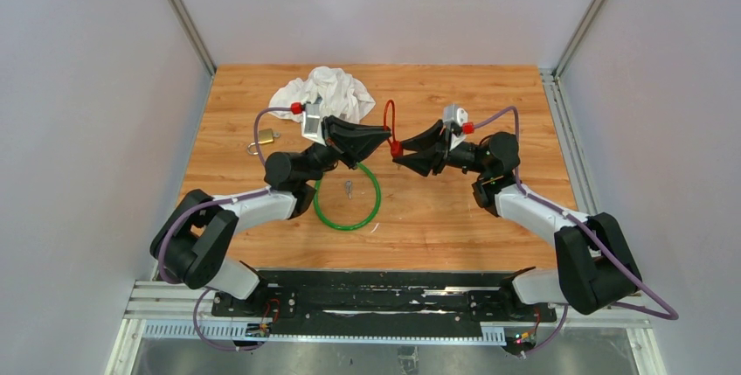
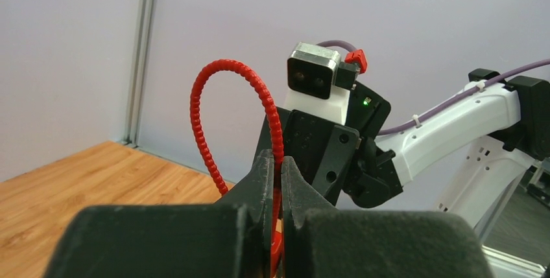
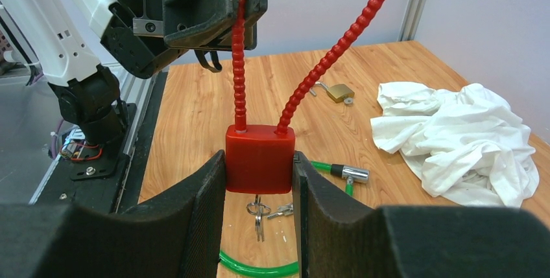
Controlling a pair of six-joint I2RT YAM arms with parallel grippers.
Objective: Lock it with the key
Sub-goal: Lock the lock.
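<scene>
A red padlock body (image 3: 259,158) with a long red ribbed cable shackle (image 3: 337,45) is held in the air over the table's middle. My right gripper (image 3: 259,169) is shut on the lock body, one finger on each side. My left gripper (image 2: 277,161) is shut on one leg of the red cable (image 2: 207,96) just above the body. In the top view the two grippers, left (image 1: 384,136) and right (image 1: 400,152), meet tip to tip at the lock (image 1: 396,148). A small ring of keys (image 1: 348,187) lies on the table inside a green loop, showing just under the lock (image 3: 259,216).
A green cable lock (image 1: 348,204) lies as a ring below the grippers, its chrome end (image 3: 350,174) at the back. A brass padlock (image 1: 265,137) lies at the left. A crumpled white cloth (image 1: 323,93) lies at the back. Grey walls enclose the table.
</scene>
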